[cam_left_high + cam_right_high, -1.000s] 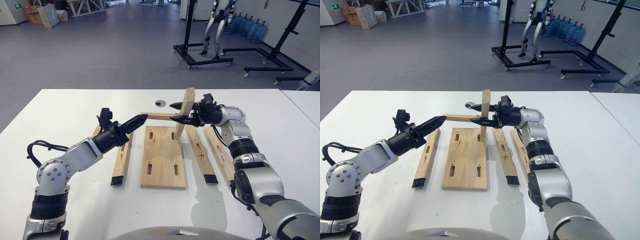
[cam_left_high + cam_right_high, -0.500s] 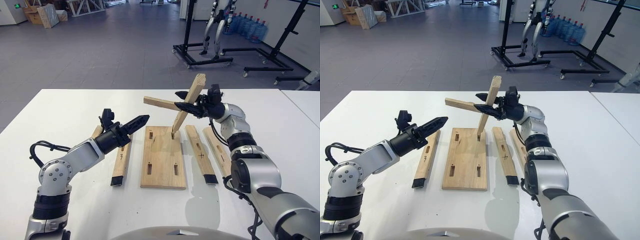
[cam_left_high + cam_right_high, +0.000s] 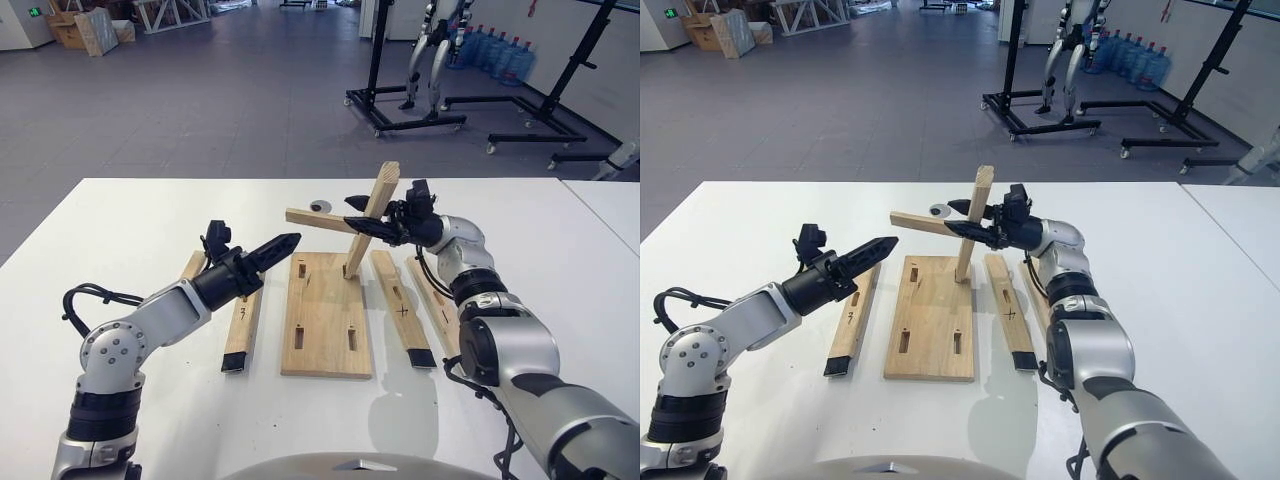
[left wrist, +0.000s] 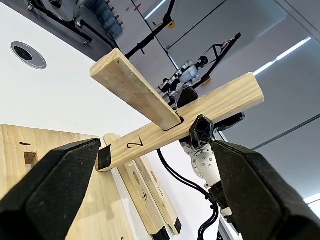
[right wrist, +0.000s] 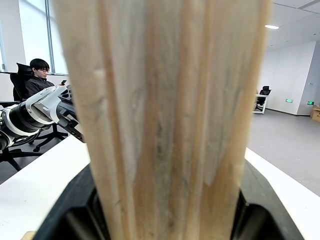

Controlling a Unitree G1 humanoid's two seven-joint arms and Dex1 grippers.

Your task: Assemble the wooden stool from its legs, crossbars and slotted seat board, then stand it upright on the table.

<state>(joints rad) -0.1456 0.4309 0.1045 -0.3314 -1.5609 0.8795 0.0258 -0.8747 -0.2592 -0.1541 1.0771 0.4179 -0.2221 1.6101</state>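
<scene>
Over the seat board's [image 3: 325,330] far right slot, right gripper [image 3: 356,216] is clamped on a tilted leg [image 3: 384,184], lower end at or just above the board, can't tell if seated. Crossbar [image 3: 312,219] is fixed in that leg and sticks out to the left over the table [image 3: 140,215], toward the left gripper. Left of the board, left gripper [image 3: 286,241] hangs in the air, fingers [image 4: 55,185] spread apart, holding nothing, near the crossbar's free end, not touching. One spare leg lies flat left of the board, two more legs [image 3: 400,308] flat just right of it.
</scene>
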